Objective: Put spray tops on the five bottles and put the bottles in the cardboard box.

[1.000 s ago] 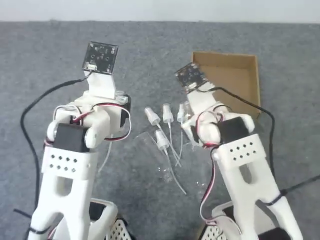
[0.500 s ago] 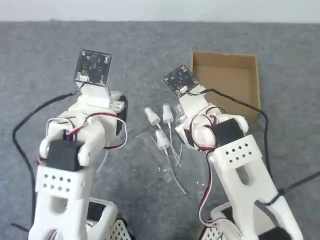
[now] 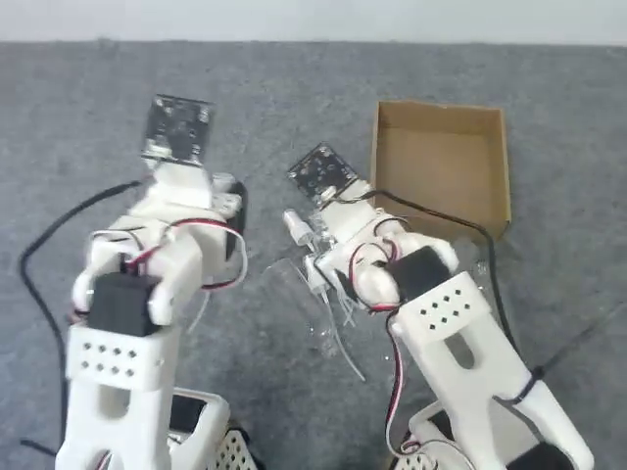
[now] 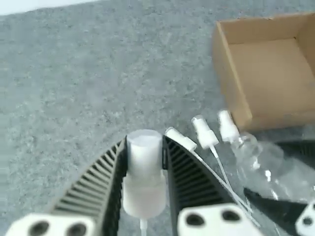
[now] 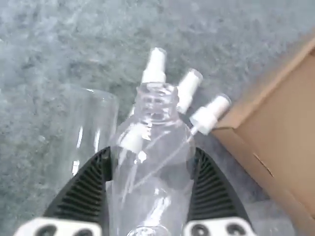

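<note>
Loose spray tops lie just beside the open-topped cardboard box.

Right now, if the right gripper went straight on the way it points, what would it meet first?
Likely the loose spray tops, just past the mouth of the bottle that the right gripper holds. Height above them is unclear, so it might pass over.
</note>
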You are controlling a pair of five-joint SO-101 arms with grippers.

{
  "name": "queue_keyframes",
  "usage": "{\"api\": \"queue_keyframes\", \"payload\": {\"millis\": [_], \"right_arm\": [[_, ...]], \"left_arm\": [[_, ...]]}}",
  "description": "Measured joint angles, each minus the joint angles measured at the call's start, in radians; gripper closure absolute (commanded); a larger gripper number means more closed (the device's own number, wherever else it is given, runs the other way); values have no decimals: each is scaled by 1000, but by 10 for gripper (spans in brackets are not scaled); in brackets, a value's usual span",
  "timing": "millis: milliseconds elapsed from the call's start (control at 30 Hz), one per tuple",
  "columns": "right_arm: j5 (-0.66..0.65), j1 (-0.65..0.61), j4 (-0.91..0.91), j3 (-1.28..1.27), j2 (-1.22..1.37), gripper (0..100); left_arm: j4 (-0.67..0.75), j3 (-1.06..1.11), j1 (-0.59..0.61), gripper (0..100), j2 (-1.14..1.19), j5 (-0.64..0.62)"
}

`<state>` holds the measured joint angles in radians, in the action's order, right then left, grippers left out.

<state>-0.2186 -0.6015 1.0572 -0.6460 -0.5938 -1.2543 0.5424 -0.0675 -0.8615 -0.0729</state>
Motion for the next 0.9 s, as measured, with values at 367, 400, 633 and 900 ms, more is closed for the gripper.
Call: {"api": "queue_keyframes", "payload": {"millis": [367,400,633,900], "right_arm": [[49,-29,-63,-109,-209,993],[52,-37,-86,-138,-235,993],[57,-118,-239,-331,-356,993],[57,-232,-252,-400,-468,993]], "left_arm": [[0,-308,227,989,-2,0],[5,-311,207,989,-2,0],[163,-316,43,990,-2,-123],[400,-232,25,990,-9,-356]]}}
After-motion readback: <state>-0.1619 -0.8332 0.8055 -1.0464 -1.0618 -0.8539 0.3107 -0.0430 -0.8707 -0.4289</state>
